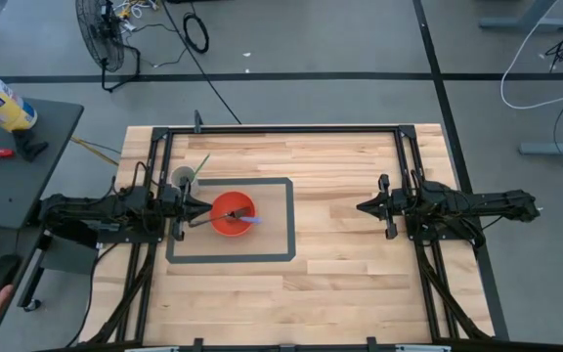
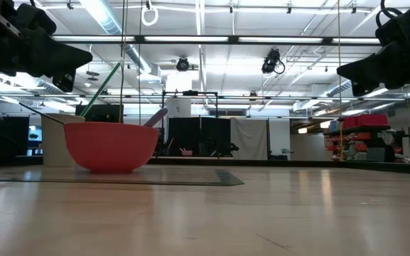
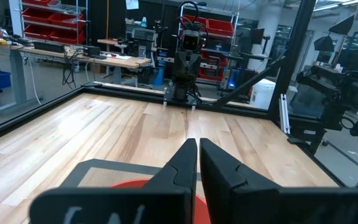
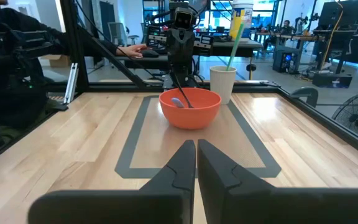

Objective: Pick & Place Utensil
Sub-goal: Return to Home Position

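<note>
Closed, empty, our right gripper and left gripper hover; round orange bowl holds the silver fork, gray cup the green straw; we judge only homing remains.

Silver fork in orange bowl; green straw in gray cup

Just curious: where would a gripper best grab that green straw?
Probably the bare upper length of the green straw, above the rim of the gray cup, coming from above: it leans out tilted and free, its lower part hidden inside the cup beside the orange bowl.
</note>
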